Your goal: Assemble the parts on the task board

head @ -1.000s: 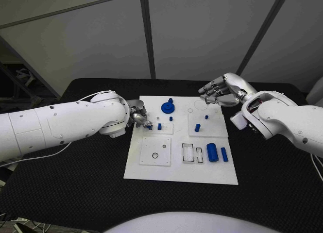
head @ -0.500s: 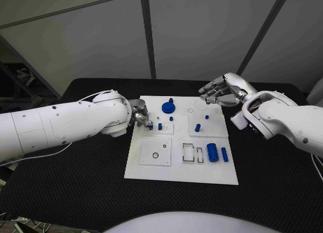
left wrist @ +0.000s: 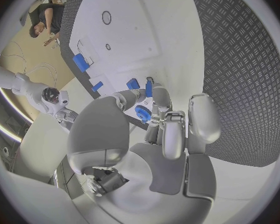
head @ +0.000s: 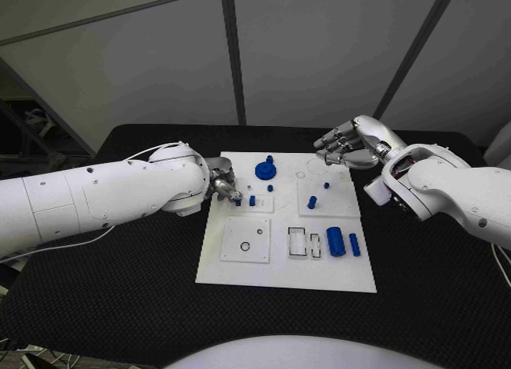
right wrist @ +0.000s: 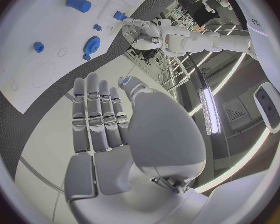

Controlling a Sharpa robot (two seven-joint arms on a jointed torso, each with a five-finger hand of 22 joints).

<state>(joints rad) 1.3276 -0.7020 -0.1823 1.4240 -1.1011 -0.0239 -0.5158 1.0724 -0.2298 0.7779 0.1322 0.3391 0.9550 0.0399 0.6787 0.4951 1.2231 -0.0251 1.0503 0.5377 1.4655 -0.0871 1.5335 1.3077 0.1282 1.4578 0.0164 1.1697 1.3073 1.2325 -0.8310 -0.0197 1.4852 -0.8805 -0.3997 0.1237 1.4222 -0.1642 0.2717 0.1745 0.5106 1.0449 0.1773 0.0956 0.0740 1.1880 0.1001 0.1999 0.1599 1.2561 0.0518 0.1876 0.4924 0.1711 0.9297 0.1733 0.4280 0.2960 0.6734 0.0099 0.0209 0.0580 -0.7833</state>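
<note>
Black cloth covers the table (head: 122,307), and the white task board (head: 287,269) lies flat in its middle. Pale wall panels stand behind.

On the board's far end sits a blue gear (head: 265,170) with a small blue peg (head: 270,187) just beside it. Toward the right arm's side stand another small peg (head: 327,185) and a taller blue pin (head: 312,203). Nearer the robot, a blue cylinder (head: 336,241) and a slim blue bar (head: 355,244) lie side by side, next to two rectangular slots (head: 298,241). A square plate with a ring (head: 247,239) lies on the board's left half.

The left hand (head: 221,185) hangs over the board's left edge, its fingers (left wrist: 154,93) drawn together on a small blue part (left wrist: 147,88); the left wrist view shows a blue piece pinched at the fingertips, touching or just above the board. A further blue peg (head: 252,201) stands just beside that hand.

The right hand (head: 342,147) is held over the board's far right corner, well apart from the parts. Its fingers (right wrist: 97,109) lie straight and side by side, holding nothing
</note>
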